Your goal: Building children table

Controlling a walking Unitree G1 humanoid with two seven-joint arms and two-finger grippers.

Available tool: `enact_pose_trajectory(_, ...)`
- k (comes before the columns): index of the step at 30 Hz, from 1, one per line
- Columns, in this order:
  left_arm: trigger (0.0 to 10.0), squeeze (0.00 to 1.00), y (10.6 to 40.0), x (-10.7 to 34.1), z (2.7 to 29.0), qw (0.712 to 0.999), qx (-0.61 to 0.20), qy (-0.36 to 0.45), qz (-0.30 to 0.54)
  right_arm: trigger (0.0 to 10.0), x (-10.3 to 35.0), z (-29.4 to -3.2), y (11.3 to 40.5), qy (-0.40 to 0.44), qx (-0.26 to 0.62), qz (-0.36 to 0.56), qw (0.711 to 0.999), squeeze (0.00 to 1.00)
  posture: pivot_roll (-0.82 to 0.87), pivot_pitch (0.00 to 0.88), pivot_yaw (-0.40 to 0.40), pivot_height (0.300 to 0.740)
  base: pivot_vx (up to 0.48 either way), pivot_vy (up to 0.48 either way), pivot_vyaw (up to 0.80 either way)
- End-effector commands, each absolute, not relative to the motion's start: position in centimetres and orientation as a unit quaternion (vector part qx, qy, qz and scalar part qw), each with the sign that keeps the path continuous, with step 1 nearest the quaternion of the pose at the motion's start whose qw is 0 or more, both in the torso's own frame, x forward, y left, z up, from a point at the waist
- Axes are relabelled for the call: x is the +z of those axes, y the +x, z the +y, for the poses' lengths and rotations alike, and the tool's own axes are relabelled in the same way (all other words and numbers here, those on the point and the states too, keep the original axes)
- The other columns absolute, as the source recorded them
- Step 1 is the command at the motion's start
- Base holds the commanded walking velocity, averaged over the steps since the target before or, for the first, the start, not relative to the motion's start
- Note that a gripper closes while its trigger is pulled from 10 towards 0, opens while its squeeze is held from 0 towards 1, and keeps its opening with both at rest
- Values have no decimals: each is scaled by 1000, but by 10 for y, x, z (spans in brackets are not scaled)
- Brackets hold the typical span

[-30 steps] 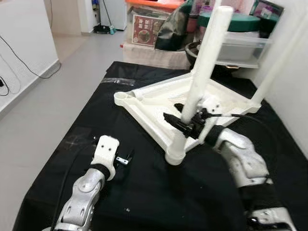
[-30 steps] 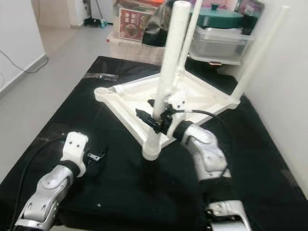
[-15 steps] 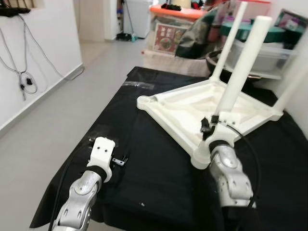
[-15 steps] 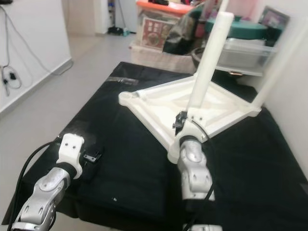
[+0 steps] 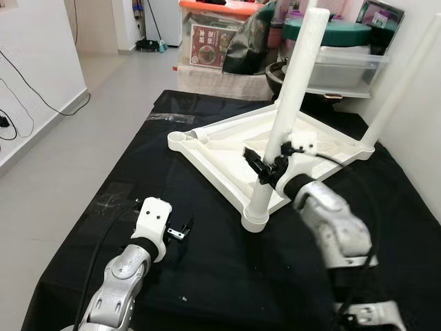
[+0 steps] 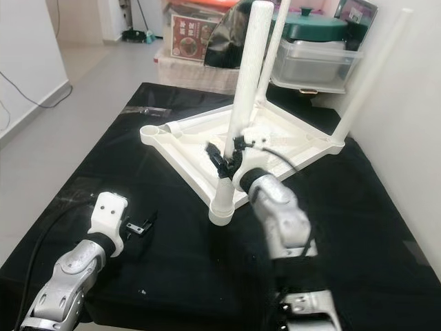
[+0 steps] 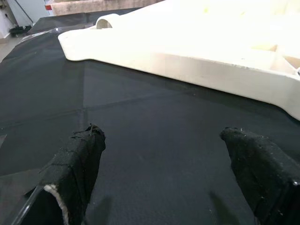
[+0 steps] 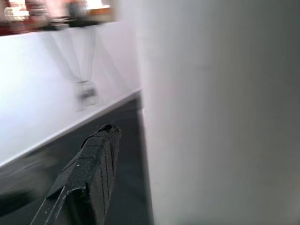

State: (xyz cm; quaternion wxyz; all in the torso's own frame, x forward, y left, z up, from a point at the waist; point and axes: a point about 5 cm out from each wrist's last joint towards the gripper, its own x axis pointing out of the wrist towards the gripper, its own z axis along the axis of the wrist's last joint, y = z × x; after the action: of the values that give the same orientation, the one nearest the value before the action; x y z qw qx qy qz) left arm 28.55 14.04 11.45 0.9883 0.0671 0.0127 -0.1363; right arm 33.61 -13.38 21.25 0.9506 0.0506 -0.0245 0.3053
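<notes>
The desk [image 5: 207, 276], covered in black cloth, spans most of the head views, with grey floor [image 5: 62, 145] at 9 o'clock. The white children's table top [image 5: 227, 148] lies upside down on the cloth toward 12 o'clock, well apart from the near edge. Three white legs stand up from it: the near leg [image 5: 286, 103] rises from the corner socket closest to the robot, tilted slightly toward 1 o'clock; the right leg [image 5: 400, 86] stands at the 3 o'clock corner; the far leg [image 6: 274, 45] stands at the 12 o'clock corner. The fourth corner socket [image 5: 178, 138], at 10 o'clock, is open. Storage bins [image 5: 344, 58] and a green lid [image 5: 341, 31] sit beyond the desk at 12 to 1 o'clock. The right pincer [image 5: 265, 169] is at the lower part of the near leg, with one black finger on each side of it; the right wrist view shows one finger [image 8: 91, 173] close beside the leg, but whether it is pressing on the leg cannot be told. The left pincer [image 7: 168, 168] hovers low over the cloth at 7 o'clock, fingers spread wide apart and holding nothing, aimed toward the table top's edge.
</notes>
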Motion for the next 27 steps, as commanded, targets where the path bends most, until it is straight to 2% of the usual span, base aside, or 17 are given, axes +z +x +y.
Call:
enact_pose_trajectory(1, 10000, 0, 286, 113, 139, 988, -138, 66, 16, 10000, 210, -128, 332, 45, 349, -20, 936, 0, 86, 0, -123, 740, 0, 0, 0)
enact_pose_trajectory(3, 10000, 0, 286, 113, 138, 988, -138, 67, 15, 10000, 207, -127, 330, 31, 372, -21, 928, 0, 88, 0, -125, 740, 0, 0, 0)
enact_pose_trajectory(4, 10000, 0, 287, 115, 138, 988, -136, 66, 13, 10000, 186, -112, 330, 27, 424, 7, 905, 0, 104, 0, -137, 740, 0, 0, 0)
enact_pose_trajectory(5, 10000, 0, 287, 115, 138, 989, -135, 66, 12, 4157, 176, -107, 333, 22, 424, 20, 905, 0, 108, 0, -142, 740, 0, 0, 0)
enact_pose_trajectory(9, 10000, 0, 287, 115, 138, 989, -135, 66, 12, 4157, 170, -104, 335, 19, 422, 29, 906, 0, 108, 0, -142, 740, 0, 0, 0)
enact_pose_trajectory(10, 10000, 0, 287, 115, 138, 989, -134, 66, 11, 0, 164, -108, 345, 25, 364, 41, 930, 0, 116, 0, -147, 740, 0, 0, 0)
enact_pose_trajectory(11, 10000, 0, 287, 115, 139, 989, -132, 66, 11, 0, 157, -130, 360, 30, 216, 59, 974, 0, 114, 0, -146, 740, 0, 0, 0)
enact_pose_trajectory(12, 10000, 0, 287, 115, 140, 989, -131, 66, 11, 0, 149, -157, 364, 35, 59, 72, 995, 0, 110, 0, -144, 740, 0, 0, 0)
enact_pose_trajectory(13, 10000, 0, 287, 115, 140, 989, -131, 66, 11, 0, 149, -157, 364, 35, 59, 72, 995, 0, 110, 0, -144, 740, 0, 0, 0)
enact_pose_trajectory(14, 10000, 0, 286, 115, 140, 989, -130, 67, 11, 0, 143, -175, 363, 36, -44, 82, 995, 0, 110, 0, -144, 740, 0, 0, 0)
enact_pose_trajectory(15, 10000, 0, 286, 115, 140, 989, -131, 67, 11, 0, 141, -188, 356, 31, -105, 81, 991, 0, 106, 0, -139, 740, 0, 0, 0)
enact_pose_trajectory(19, 10000, 0, 286, 115, 140, 989, -131, 67, 11, 0, 141, -188, 356, 31, -105, 81, 991, 0, 106, 0, -139, 740, 0, 0, 0)
enact_pose_trajectory(20, 10000, 0, 285, 115, 140, 989, -132, 67, 12, 0, 140, -193, 346, 29, -134, 76, 988, 0, 104, 0, -138, 740, 0, 0, 0)
enact_pose_trajectory(22, 10000, 0, 284, 114, 140, 989, -133, 67, 13, 0, 139, -187, 336, 25, -123, 72, 989, 0, 87, 0, -123, 740, 0, 0, 0)
enact_pose_trajectory(23, 10000, 0, 284, 113, 140, 988, -135, 67, 15, 10000, 139, -178, 326, 14, -82, 59, 995, 0, 85, 0, -119, 740, 0, 0, 0)
enact_pose_trajectory(27, 10000, 0, 284, 113, 140, 988, -137, 68, 16, 10000, 141, -164, 317, 12, -23, 33, 999, 0, 80, 0, -114, 740, 0, 0, 0)
